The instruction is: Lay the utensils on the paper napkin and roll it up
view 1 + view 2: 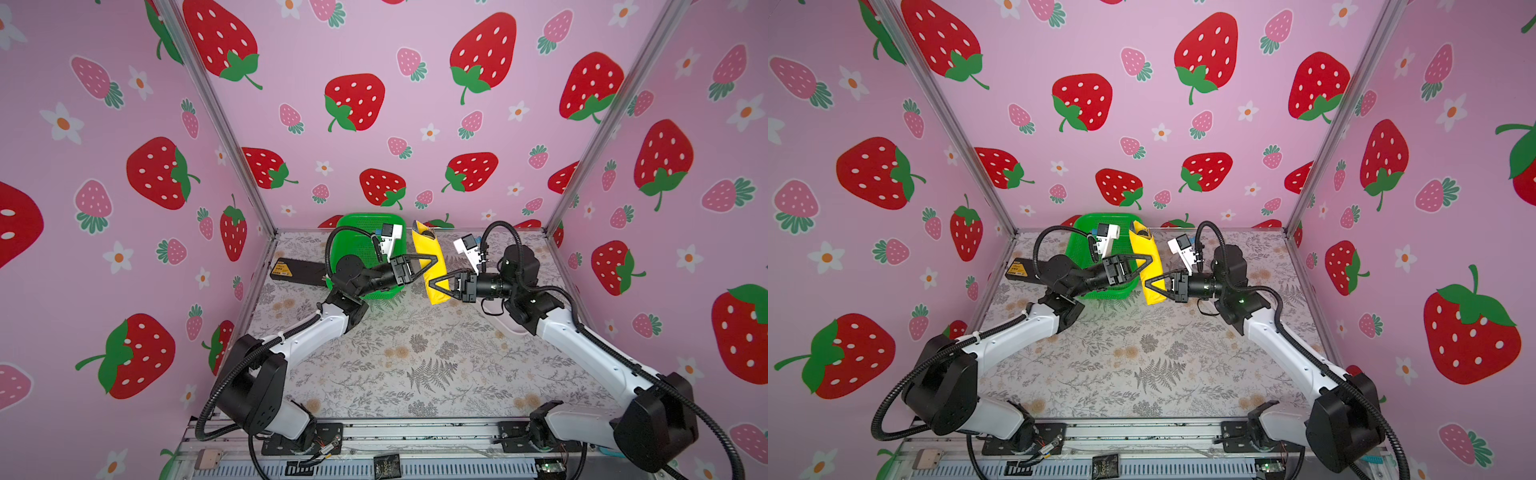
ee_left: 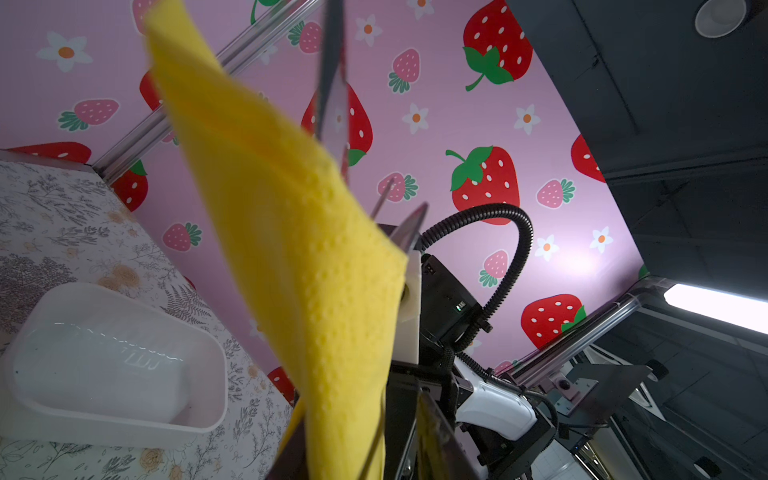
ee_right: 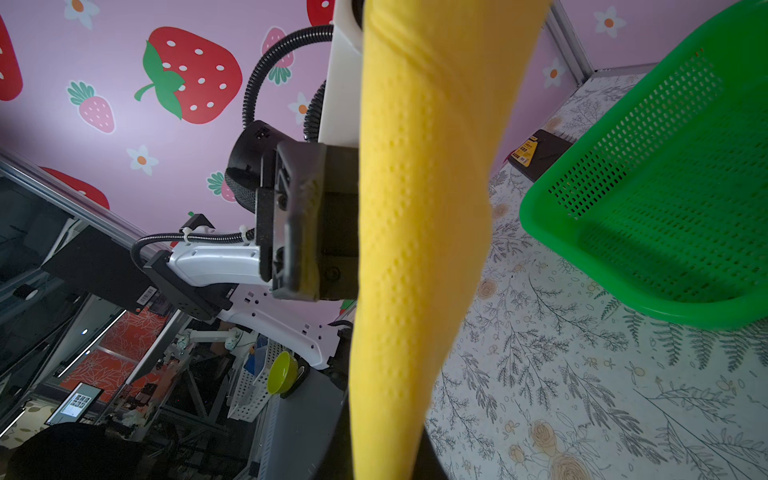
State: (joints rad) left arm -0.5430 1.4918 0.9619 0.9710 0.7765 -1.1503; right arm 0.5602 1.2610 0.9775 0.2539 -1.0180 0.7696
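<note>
matt dimpled paper napkin [image 3: 419, 208], shiny metal utensils [image 2: 334, 104], glossy perforated plastic basket [image 3: 665, 187], smooth white plastic dish [image 2: 124, 424]

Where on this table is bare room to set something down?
The front middle of the table, between the two arms, is bare. The back is crowded: black box, green basket, the paper napkin held in the right gripper, white dish under the right arm.

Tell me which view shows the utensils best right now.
Left wrist view: shiny utensils poke out past the rolled paper napkin. Both top views show only the roll's dark far end; the right wrist view shows napkin alone.
</note>
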